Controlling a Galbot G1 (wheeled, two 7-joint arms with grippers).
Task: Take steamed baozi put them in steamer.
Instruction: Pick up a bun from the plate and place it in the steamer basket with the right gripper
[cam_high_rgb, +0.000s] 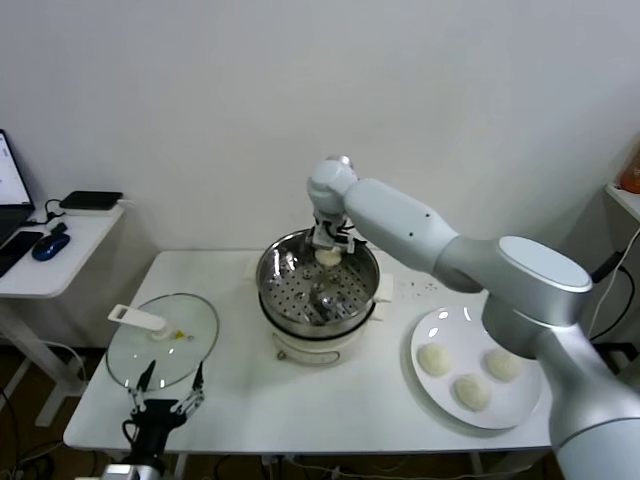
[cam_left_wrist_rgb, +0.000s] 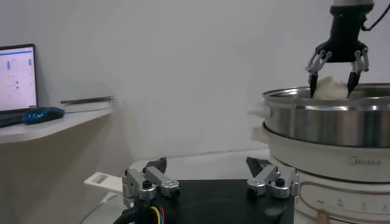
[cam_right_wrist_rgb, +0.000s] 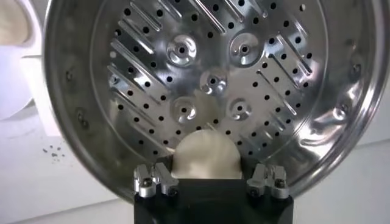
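White table (cam_high_rgb: 240, 400) fills the lower half of the head view, right arm reaching in from lower right up to centre. Steamer (cam_high_rgb: 318, 290) sits mid-frame on the table, perforated tray bare, no bun resting in it yet. White plate (cam_high_rgb: 440, 325) at lower right carries three steamed baozi (cam_high_rgb: 434, 359), glass lid (cam_high_rgb: 160, 340) lies flat at lower left. Fourth bun (cam_high_rgb: 328, 258) is gripped by the right gripper (cam_high_rgb: 329, 250) over the steamer's far rim, upper centre of the frame. Progress looks like the first of four being delivered: none placed, one in transit, three left on the plate. In the left wrist view the right gripper's fingers (cam_left_wrist_rgb: 313, 66) are partly spread, closed around the bun's sides, bun sitting just above rim level. Right wrist view shows the bun (cam_right_wrist_rgb: 206, 157) between the pads, tray below. Left gripper (cam_high_rgb: 165, 392) is parked at bottom left near the lid, fingers wide apart, holding nothing.
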